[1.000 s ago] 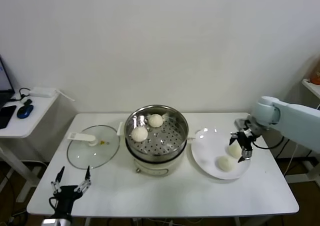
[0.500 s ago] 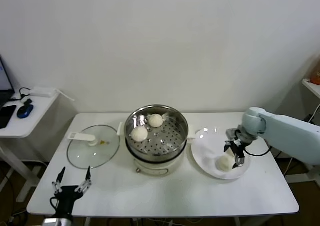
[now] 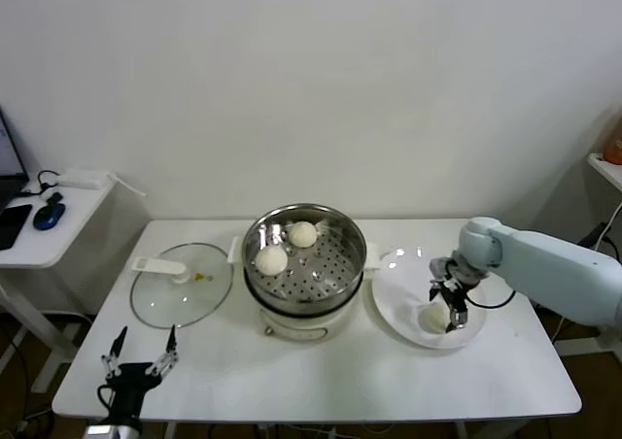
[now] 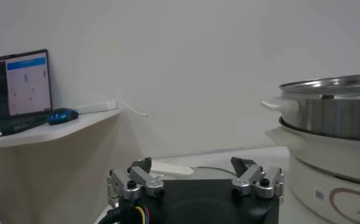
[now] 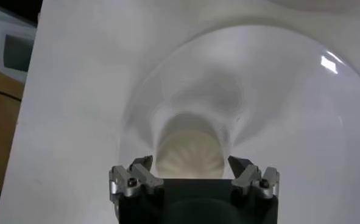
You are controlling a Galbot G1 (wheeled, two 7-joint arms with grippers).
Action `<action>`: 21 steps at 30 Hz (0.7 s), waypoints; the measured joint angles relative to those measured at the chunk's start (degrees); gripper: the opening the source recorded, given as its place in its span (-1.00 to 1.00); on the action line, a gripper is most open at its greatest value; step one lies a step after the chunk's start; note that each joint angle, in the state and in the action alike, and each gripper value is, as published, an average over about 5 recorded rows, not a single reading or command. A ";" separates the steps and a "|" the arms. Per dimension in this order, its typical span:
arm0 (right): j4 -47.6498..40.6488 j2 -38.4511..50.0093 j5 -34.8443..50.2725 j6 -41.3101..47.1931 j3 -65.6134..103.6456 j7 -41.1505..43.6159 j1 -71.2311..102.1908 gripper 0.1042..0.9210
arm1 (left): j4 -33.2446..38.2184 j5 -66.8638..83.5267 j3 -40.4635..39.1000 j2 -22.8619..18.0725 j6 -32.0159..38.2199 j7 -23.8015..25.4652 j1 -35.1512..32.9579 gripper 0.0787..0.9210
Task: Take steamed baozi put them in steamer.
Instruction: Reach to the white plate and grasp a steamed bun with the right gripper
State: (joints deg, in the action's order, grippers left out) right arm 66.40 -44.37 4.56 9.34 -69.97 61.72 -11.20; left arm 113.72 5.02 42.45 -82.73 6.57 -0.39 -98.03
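The right gripper (image 3: 448,307) has its fingers spread either side of a bun (image 5: 189,154) on the white plate (image 3: 400,293), not yet pinching it. Only this one bun can be made out on the plate. Two more buns (image 3: 271,260) already sit on the holed tray of the steamer (image 3: 304,259), just beside the plate. The step in hand looks like grasping; next the fingers must close gently, then lift clear of the plate. The left gripper (image 3: 137,358), fingers spread, waits near the table's front edge, in front of the glass lid (image 3: 181,284).

place: lab/office | cues: white table (image 3: 292,371), side desk with laptop (image 4: 18,88), mouse (image 3: 47,216)
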 measured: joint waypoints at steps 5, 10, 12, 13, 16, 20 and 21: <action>-0.52 -0.33 -0.38 0.01 0.55 0.07 0.51 0.75 | 0.14 -0.07 -0.19 -0.04 -0.20 0.01 0.38 0.77; -0.71 -0.34 -0.63 0.03 0.78 0.11 0.91 0.66 | 0.24 -0.21 -0.26 -0.04 -0.49 0.01 0.84 0.77; -0.76 -0.32 -0.70 0.03 0.91 0.13 1.07 0.62 | 0.25 -0.23 -0.28 -0.05 -0.52 0.01 0.90 0.77; -0.79 -0.32 -0.74 0.04 0.99 0.14 1.14 0.61 | 0.23 -0.24 -0.29 -0.06 -0.53 0.01 0.90 0.77; -0.92 -0.37 -0.80 0.04 1.22 0.17 1.28 0.57 | 0.11 -0.26 -0.31 -0.07 -0.51 0.01 0.90 0.77; -1.02 -0.45 -0.84 0.07 1.40 0.18 1.37 0.52 | -0.03 -0.28 -0.31 -0.08 -0.47 0.01 0.96 0.77; -1.03 -0.45 -0.84 0.08 1.44 0.18 1.39 0.51 | -0.04 -0.28 -0.32 -0.09 -0.47 0.01 0.98 0.77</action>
State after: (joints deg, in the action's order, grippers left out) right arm 65.37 -44.81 3.72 9.42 -68.53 61.90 -9.81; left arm 113.68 4.74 42.13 -82.82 6.10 -0.38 -97.05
